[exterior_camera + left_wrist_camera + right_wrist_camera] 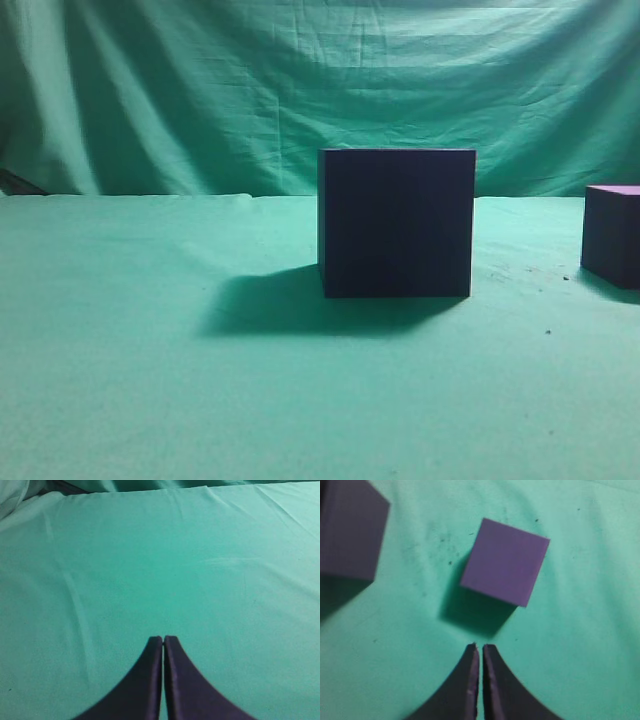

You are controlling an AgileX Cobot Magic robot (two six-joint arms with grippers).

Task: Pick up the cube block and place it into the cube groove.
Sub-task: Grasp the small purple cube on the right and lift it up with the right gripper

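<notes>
The cube groove is a large near-black box standing on the green cloth in the middle of the exterior view. It also shows at the top left of the right wrist view. The cube block, small and dark purple with a lighter top, sits at the right edge of the exterior view. In the right wrist view the cube block lies ahead of my right gripper, which is shut and empty, apart from it. My left gripper is shut and empty over bare cloth. Neither gripper shows in the exterior view.
A green cloth covers the table and hangs as a backdrop behind it. Small dark specks lie on the cloth near the cube block. A fold of cloth shows at the top left of the left wrist view.
</notes>
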